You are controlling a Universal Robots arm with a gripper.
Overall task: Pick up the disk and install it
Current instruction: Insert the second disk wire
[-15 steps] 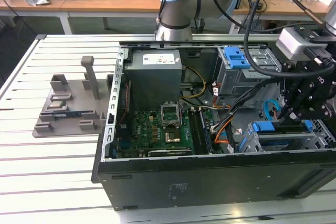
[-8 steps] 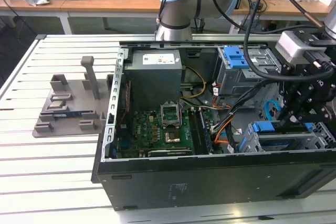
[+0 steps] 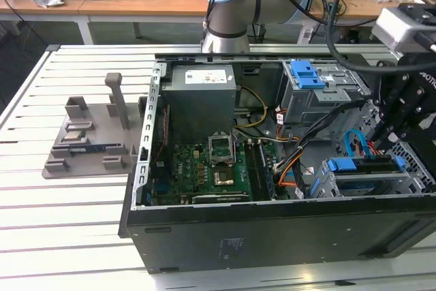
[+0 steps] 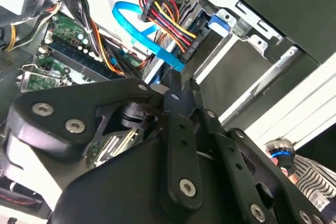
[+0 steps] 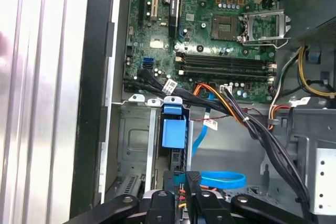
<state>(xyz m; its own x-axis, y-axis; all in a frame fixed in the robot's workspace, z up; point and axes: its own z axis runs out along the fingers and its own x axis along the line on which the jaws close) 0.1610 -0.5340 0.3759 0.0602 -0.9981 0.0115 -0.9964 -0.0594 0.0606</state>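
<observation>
Blue-railed disk: seated in the lower drive cage, directly beneath the gripper. Gripper fingers pressed together above its connector end. Judgement: push squarely along the rails, sparing the nearby cables

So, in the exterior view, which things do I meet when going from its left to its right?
Grey fixture plate → green motherboard → blue latch on the drive cage → the disk with blue rails in the lower bay → gripper.
</observation>
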